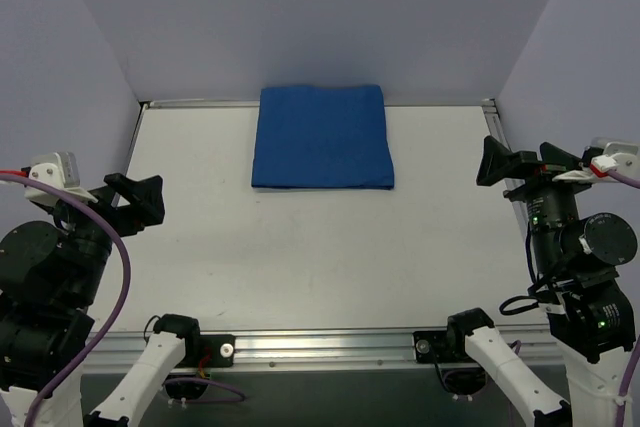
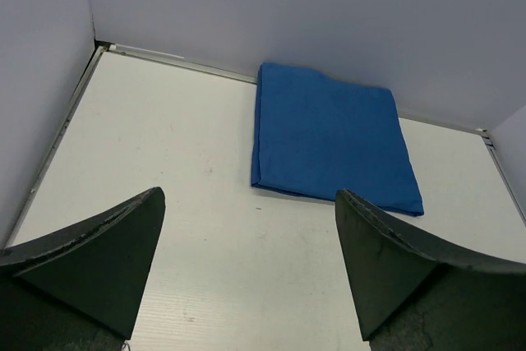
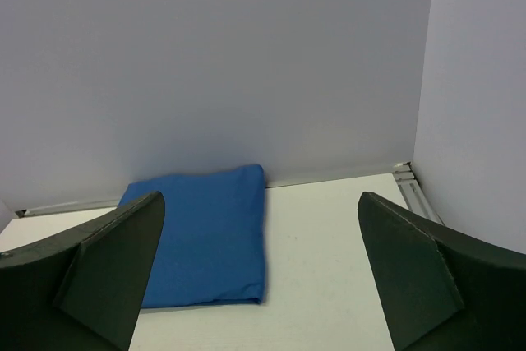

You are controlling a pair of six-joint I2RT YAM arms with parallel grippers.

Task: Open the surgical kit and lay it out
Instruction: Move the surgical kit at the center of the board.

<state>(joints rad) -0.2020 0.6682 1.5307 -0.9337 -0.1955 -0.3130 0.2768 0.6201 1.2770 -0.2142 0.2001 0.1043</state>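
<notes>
A royal-blue folded cloth wrap [image 1: 322, 137] is laid flat at the far middle of the white bench [image 1: 300, 257]. Its far edge is set just beside the metal rim [image 1: 200, 103] at the foot of the pale back wall [image 1: 320, 17], and its sides are kept well apart from both side walls. A broad stretch of white bench is left between the wrap's near edge and the aluminium rail [image 1: 330, 344] where the arms are bolted. The wrap is seen closed, so whatever is folded inside is hidden. The lower parts of both arms are cut off by the frame. The left fingers [image 2: 107, 260] are held spread wide above the bench's left edge, released and touching nothing. The right fingers [image 3: 411, 269] are likewise spread wide at the right edge, with nothing grasped, and both pairs are kept well apart from the wrap.
</notes>
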